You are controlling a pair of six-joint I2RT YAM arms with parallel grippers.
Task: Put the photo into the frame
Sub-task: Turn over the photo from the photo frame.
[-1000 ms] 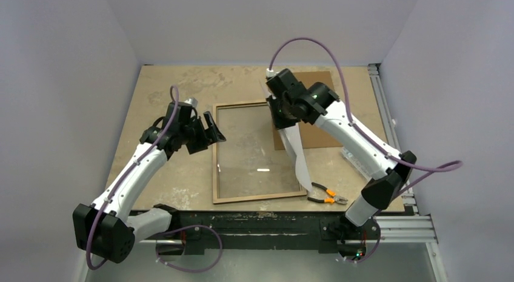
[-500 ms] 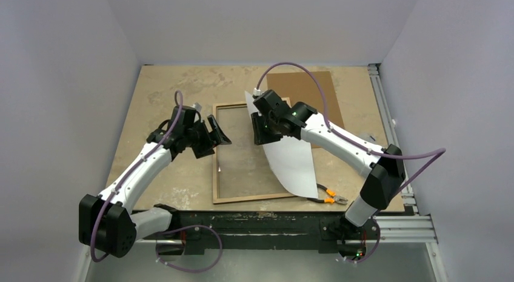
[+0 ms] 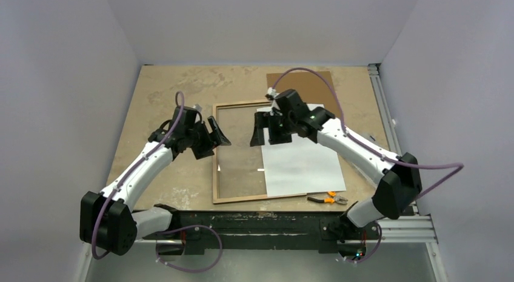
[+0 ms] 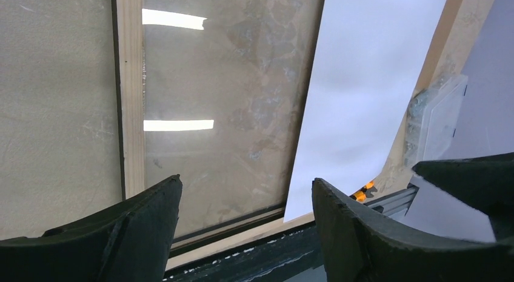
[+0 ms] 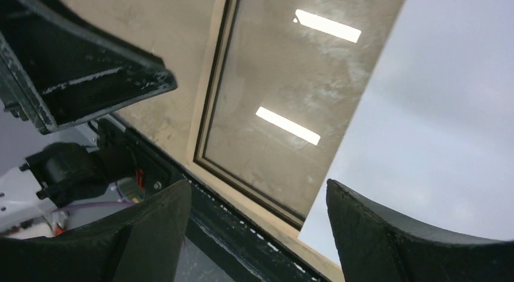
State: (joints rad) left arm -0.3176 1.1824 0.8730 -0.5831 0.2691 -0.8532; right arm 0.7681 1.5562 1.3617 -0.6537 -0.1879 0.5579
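**A:** Status of the photo (image 3: 303, 164)?

**B:** It is flat, white reverse up. Its 9 o'clock strip lies over the pane of the frame (image 3: 254, 198). The rest rides over the 3 o'clock rail onto the table (image 3: 176, 88) and the backing board (image 3: 315, 87). It is not seated.

**A:** Grippers?

**B:** The right gripper (image 3: 268, 133) has its fingers wide apart and empty, above the photo's 11 o'clock corner. The left gripper (image 3: 212, 139) is also spread and empty, over the frame's 9 o'clock rail.

**A:** How should the step go?

**B:** My judgement: slide the sheet toward 9 o'clock until all four edges drop inside the rails. Press lightly and flat, because thin paper will buckle against a rail. The left arm could steady the frame so it doesn't skate. Keep the edges parallel to the rails.

**A:** Containers?

**B:** The frame holds only its clear pane and that strip of photo. A clear plastic box (image 4: 437, 121) sits beyond the 3 o'clock rail, and I cannot tell what is in it. Pliers (image 3: 327, 199) lie at 5 o'clock, just beside the photo's corner.
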